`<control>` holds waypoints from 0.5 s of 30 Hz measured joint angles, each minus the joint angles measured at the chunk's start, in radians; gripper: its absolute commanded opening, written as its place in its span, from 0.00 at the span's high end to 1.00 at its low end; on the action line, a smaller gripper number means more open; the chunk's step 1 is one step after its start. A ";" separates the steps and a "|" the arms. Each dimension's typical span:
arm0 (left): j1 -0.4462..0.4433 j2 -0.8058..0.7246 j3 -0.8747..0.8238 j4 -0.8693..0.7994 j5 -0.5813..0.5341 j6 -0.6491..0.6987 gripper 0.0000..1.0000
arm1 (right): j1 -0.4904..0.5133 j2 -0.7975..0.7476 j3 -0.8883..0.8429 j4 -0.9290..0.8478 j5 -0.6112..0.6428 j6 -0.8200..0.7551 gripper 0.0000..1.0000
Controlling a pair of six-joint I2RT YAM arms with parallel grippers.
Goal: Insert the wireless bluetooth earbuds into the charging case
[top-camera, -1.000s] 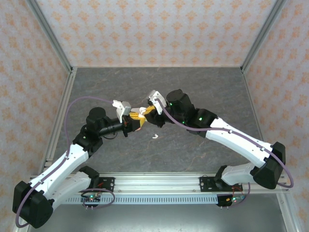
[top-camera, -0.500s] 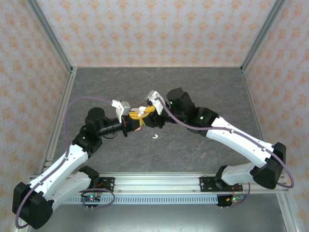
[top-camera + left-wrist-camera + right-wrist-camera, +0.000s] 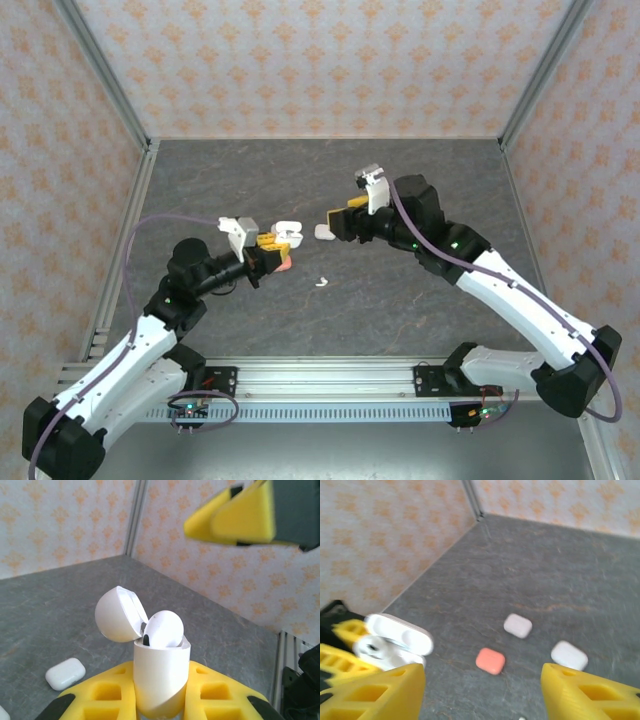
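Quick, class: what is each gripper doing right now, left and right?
Left gripper: closed, holding the open white charging case.
Right gripper: open, nothing between its fingers.

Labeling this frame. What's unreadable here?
- Left wrist: the second slot of the held charging case is hidden by its own wall and the seated earbud.
- Top external: the loose earbud is too small to tell its orientation.
- Right wrist: blurred, so lid seams on the coral case and the white cases can't be read. The white speck is cut off by the bottom edge.
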 measured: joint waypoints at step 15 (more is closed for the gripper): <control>0.000 -0.132 -0.003 -0.010 -0.060 0.040 1.00 | 0.097 0.475 -0.040 -0.109 0.104 0.229 0.47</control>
